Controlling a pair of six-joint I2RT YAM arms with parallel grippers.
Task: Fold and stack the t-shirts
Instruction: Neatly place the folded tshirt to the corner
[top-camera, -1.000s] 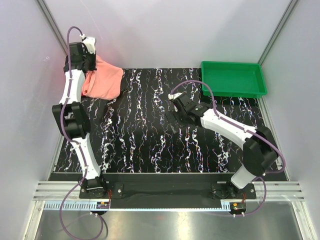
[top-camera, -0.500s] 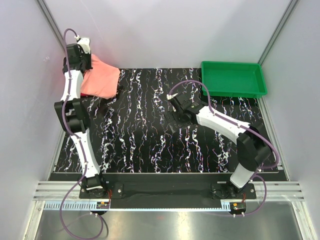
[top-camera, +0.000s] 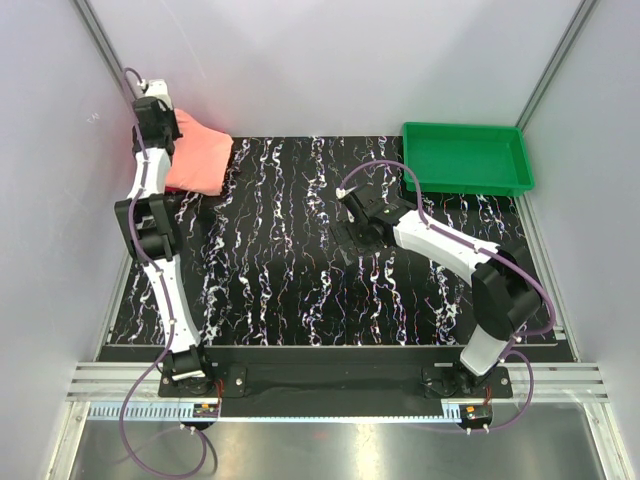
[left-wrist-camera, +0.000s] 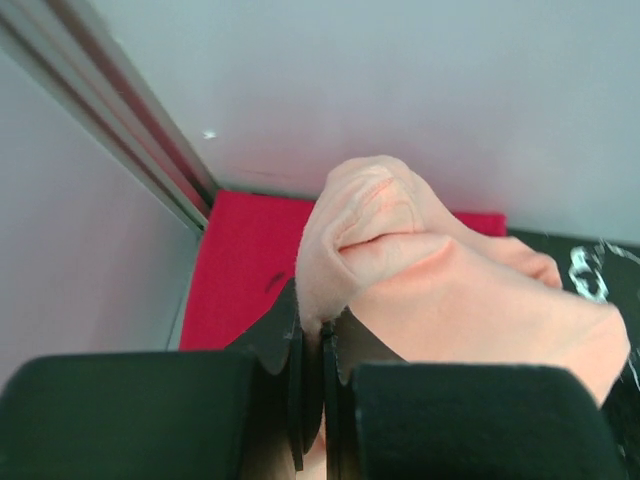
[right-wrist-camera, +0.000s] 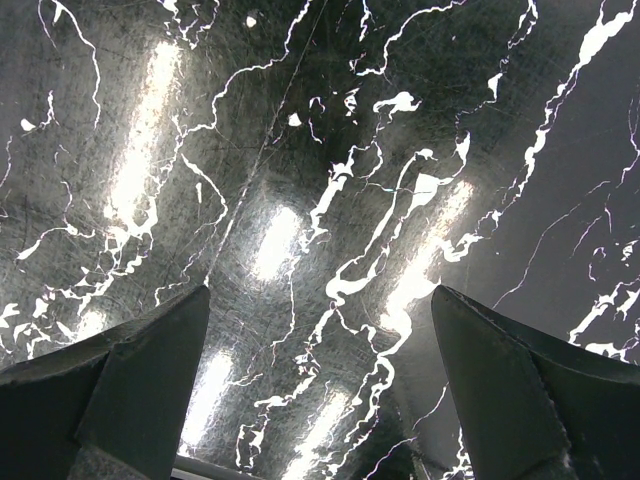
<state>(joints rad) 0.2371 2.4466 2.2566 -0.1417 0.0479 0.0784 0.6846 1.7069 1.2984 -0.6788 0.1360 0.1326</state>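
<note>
**Fig. Stacking step, top + wrist views.** L tool (left-wrist-camera: 313, 345) is at the far-left corner of the worktop (top-camera: 300, 280), jaws together and clamped on a bunched fold of the salmon-peach t-shirt (left-wrist-camera: 450, 300). The cloth puffs up beyond the pinch and drapes off toward the worktop's centre.

Under it, flat in the same corner, lies the magenta-red t-shirt (left-wrist-camera: 245, 260), only partly covered. Probable reason for the hold: a pinch on gathered cloth lets the arm move the soft shirt as one bundle, so it lands on the red one w/o opening out. Can't tell if the peach shirt is neatly folded; it looks lumpy.

R tool (right-wrist-camera: 320, 400) hangs low over mid-worktop, jaws wide apart, nothing between them. It is prob. parked clear of the cloth, yet near enough to help flatten.

Green tray (top-camera: 465, 158) sits at the far-right corner, well apart from both shirts, w/ no role in this step.

Next move, likely: lower, let go, smooth the stack. Risk: cloth clings to the pads on release and pulls the top shirt askew.
</note>
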